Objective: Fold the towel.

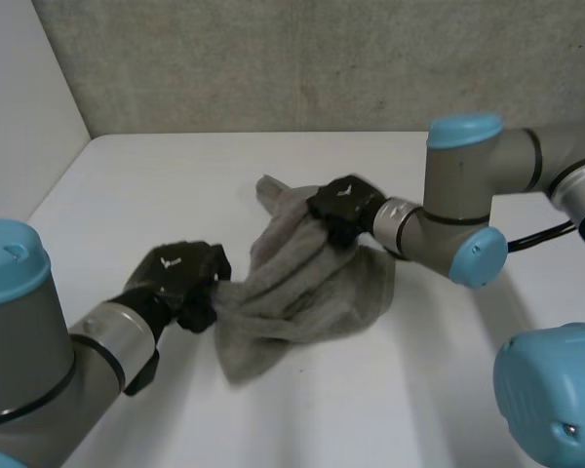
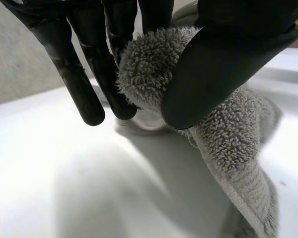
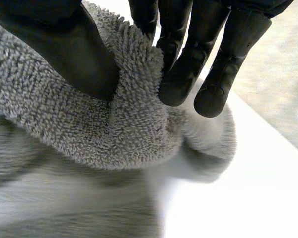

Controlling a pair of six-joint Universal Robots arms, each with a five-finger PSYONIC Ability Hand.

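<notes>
While left hand [image 1: 175, 275] and right hand [image 1: 343, 206] pinch it, towel [image 1: 302, 290] stretches between.

No words or numbers could be read.
A small pale mark [image 1: 171, 261] sat on the back of the left hand [image 1: 180, 283], at the towel's [image 1: 302, 292] nine o'clock, and a like mark [image 1: 348, 192] on the right hand [image 1: 336, 210], at its one o'clock; each was perhaps a logo, too small to make out.
</notes>
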